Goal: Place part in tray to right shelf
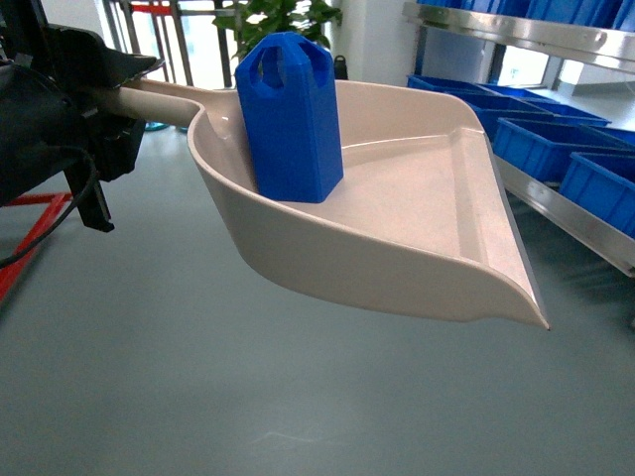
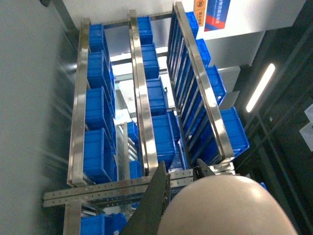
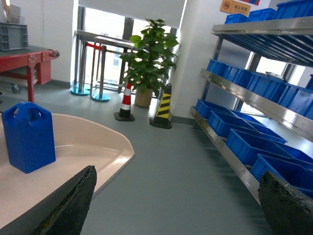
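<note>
My left gripper point(image 2: 183, 178) is clamped on the handle of the beige tray point(image 1: 417, 198), the blue part point(image 1: 289, 119) standing upright in its deep end, while my right gripper point(image 3: 176, 205) hangs beside it, fingers spread wide apart, the shelf point(image 3: 254, 100) to my right.

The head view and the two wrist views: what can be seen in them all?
part: one, bright blue, standing upright in the tray near its handle end
tray: one, beige, held in the air above the grey floor
shelf rack: one, steel, right side, several tiers
bins: many, blue, on the rack tiers
plant: one, green, potted, by the window
traffic cones: two, one red-white, one yellow-black, beside the plant
red table: one, far left
left tool: black, shut on the tray handle
right tool: black, open, empty
</note>
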Available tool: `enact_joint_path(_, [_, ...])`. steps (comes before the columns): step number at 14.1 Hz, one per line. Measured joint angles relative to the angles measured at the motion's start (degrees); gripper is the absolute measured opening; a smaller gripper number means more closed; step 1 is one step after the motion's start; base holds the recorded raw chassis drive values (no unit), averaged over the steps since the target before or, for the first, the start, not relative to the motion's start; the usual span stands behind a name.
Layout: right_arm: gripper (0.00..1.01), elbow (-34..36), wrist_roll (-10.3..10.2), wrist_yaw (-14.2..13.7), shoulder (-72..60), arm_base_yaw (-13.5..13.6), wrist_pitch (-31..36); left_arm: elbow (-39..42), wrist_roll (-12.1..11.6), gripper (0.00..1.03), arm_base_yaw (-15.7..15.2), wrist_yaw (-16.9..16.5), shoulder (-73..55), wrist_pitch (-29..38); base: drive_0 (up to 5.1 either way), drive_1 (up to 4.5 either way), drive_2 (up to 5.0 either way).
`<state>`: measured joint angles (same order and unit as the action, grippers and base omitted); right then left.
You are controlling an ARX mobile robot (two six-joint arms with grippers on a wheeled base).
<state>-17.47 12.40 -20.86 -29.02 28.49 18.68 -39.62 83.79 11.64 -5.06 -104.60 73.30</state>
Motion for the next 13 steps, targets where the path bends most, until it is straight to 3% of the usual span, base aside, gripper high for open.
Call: enact_joint_path(13, [0.98, 0.00, 0.00, 0.02, 0.17, 0.00, -0.02, 0.00, 0.00, 0.12, 0.00, 0.15, 0.00, 0.02, -1.5, -1.54, -1.5])
